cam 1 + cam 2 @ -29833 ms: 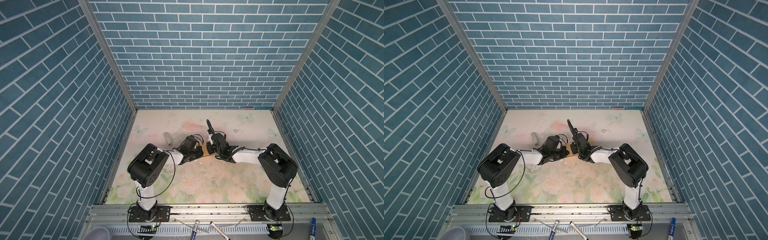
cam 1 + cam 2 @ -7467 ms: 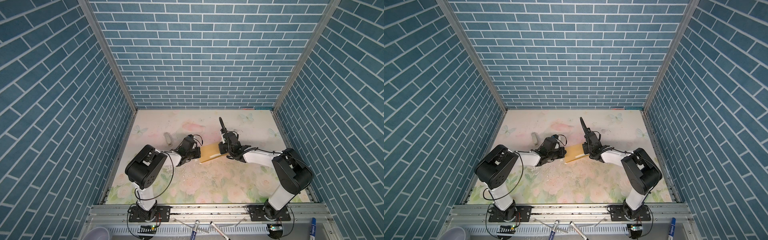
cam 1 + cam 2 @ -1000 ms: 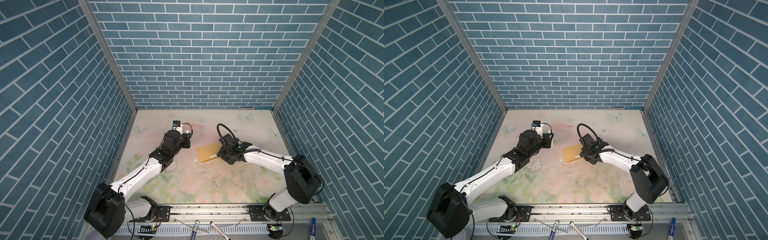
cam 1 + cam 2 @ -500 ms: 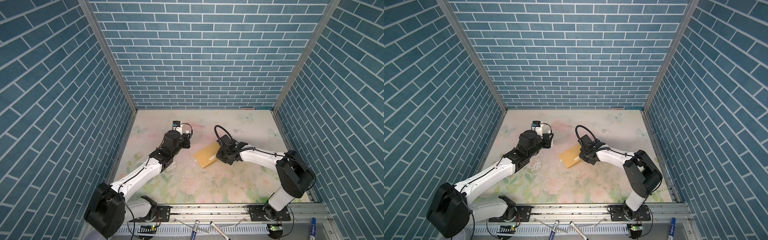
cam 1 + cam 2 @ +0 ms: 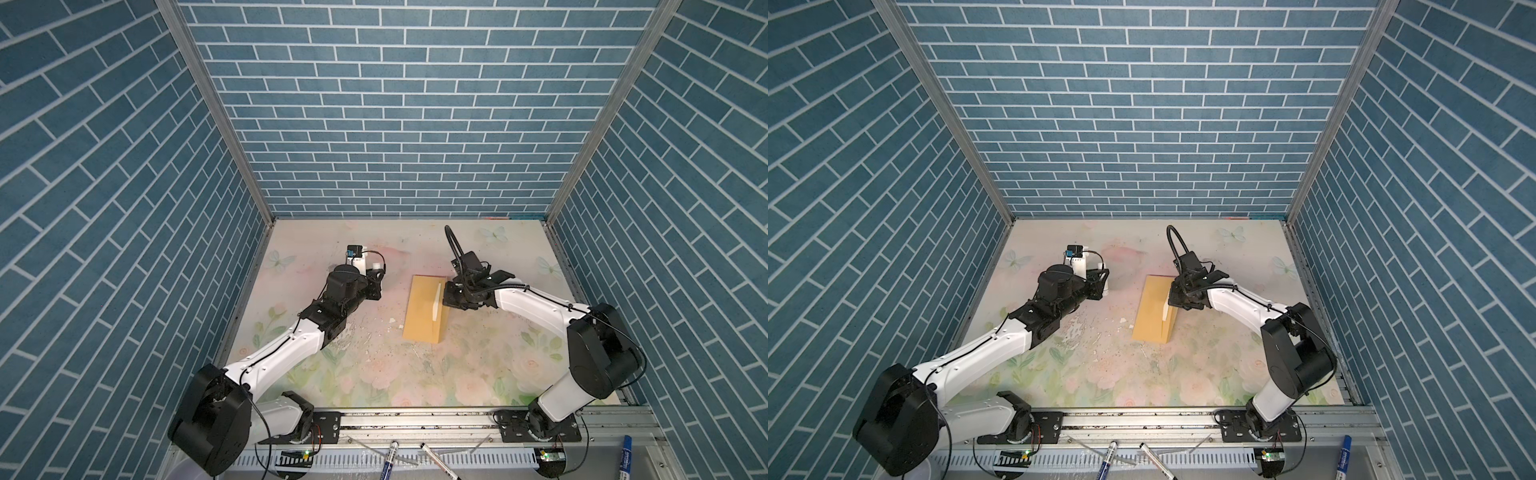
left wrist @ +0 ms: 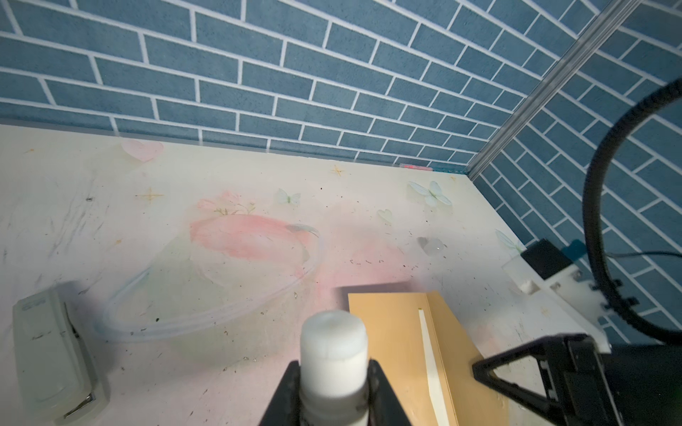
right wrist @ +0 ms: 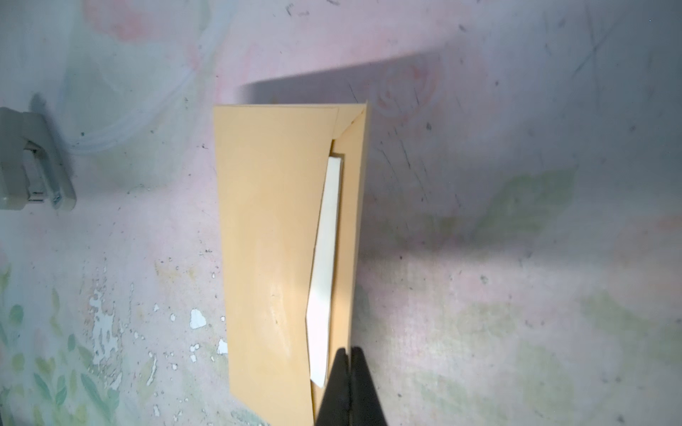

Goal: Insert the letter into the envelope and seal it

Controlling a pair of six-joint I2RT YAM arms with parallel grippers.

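Note:
The mustard-yellow envelope [image 5: 422,311] [image 5: 1150,311] lies mid-table, its long side running front to back. Its flap [image 7: 352,221] along the right edge stands partly raised. The pale letter [image 7: 324,273] [image 6: 431,359] shows as a narrow strip inside the opening. My right gripper [image 5: 445,297] [image 7: 348,352] is shut, its fingertips pinched together on the flap's edge. To the left of the envelope, my left gripper [image 5: 377,275] [image 6: 334,369] is shut on a white cylindrical stick [image 6: 334,346], held above the table.
A grey stapler-like block [image 6: 55,354] [image 7: 33,162] lies on the table to the left of the envelope. A small clear lump [image 6: 431,246] sits farther back. Markers [image 5: 388,459] lie in the front rail tray. Blue brick walls close three sides.
My right gripper has closed at the envelope's edge, and the envelope has swung from slanted to lying front to back. The left arm has risen and now holds the white stick.

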